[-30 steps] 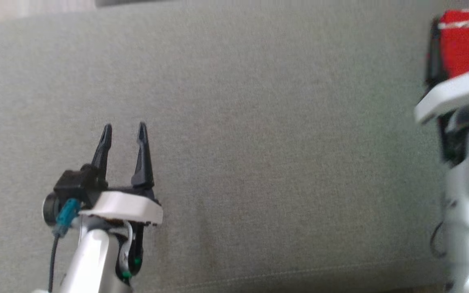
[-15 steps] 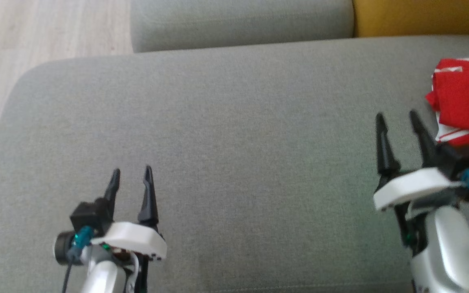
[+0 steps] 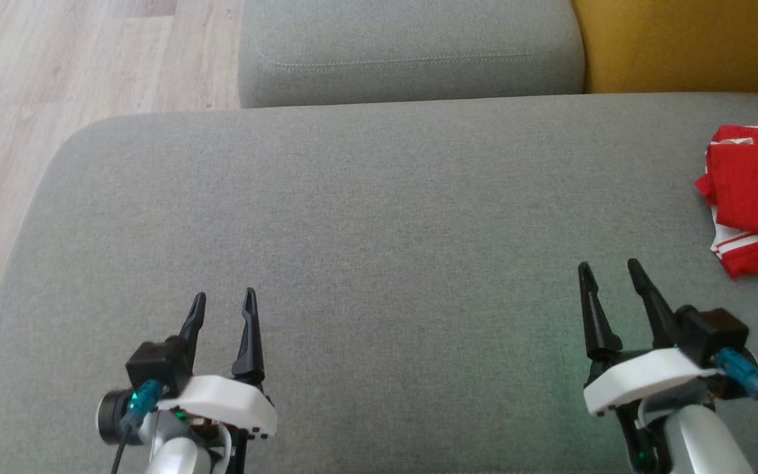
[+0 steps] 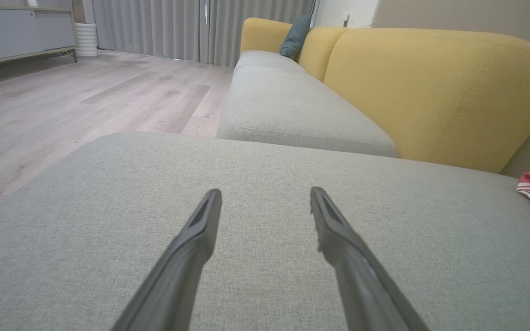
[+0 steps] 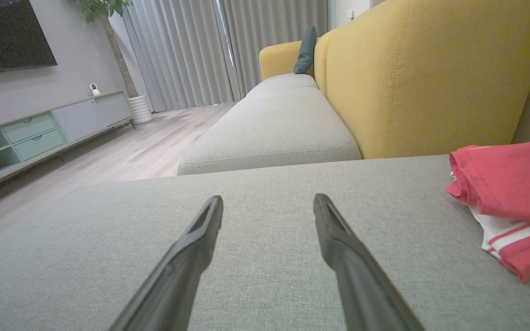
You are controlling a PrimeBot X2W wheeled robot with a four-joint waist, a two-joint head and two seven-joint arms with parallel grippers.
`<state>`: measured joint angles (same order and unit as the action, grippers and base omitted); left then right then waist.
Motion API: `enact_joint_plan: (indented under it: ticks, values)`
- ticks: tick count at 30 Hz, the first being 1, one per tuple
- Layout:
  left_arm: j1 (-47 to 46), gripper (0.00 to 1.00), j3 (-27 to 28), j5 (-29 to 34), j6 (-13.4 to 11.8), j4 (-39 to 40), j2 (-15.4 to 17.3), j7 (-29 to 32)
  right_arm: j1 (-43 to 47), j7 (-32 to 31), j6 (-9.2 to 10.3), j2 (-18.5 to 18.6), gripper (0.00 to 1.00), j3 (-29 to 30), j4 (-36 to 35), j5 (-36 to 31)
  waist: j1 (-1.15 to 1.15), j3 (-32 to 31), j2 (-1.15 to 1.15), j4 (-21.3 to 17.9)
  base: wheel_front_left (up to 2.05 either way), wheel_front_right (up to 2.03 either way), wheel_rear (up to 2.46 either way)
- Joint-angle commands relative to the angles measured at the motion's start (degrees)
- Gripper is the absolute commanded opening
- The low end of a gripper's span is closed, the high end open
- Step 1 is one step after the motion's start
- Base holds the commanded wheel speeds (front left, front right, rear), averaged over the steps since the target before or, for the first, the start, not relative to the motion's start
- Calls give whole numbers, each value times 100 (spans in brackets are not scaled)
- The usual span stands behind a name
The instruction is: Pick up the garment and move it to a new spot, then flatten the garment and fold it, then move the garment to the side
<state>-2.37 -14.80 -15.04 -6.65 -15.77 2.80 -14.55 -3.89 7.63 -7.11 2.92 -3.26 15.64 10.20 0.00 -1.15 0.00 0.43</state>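
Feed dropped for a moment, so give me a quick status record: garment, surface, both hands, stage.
garment: red with white stripes, folded at the far right of the cushion; partly cut off by the head view's edge
surface: grey cushion, yellow backrest behind
left hand: open, empty, over the cushion's near left
right hand: open, empty, near the garment, not touching it
stage: neither hand on the garment; how far along, cannot tell

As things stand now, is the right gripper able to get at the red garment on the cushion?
Probably yes. The red garment lies on the grey cushion, ahead and to the right of the right gripper, whose jaws stand open and empty. Nothing stands on the cushion between them.
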Motion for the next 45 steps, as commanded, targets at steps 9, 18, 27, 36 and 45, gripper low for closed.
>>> enact_joint_plan:
  ticks: [9, 18, 27, 36, 45]
  values:
    - [-68, 100, 100, -53, -19, 307, 8, -45, -94, 95, -37, -3, 100, -137, -159, -10, 0, -61, 0, -21, 0, 0, 0]
    - [-52, 100, 50, -62, -20, 316, 8, -45, -65, 65, -37, -4, 100, -122, -203, -38, 0, -65, 0, -1, 0, 0, 0]
    - [-48, 100, 44, -72, 0, 285, 8, -45, -53, 38, -37, -4, 100, -122, -217, -27, 0, -65, 0, -2, 0, 0, 0]
    - [131, 0, -139, -94, 13, 26, 2, 2, 107, 18, 1, -7, 0, -4, 33, -9, 0, -76, 0, 11, 0, 0, 0]
    - [281, 0, -58, -465, 72, -235, 17, 111, 222, -52, -1, -20, 0, 35, 324, 370, 0, -66, 0, 9, 0, 0, 0]
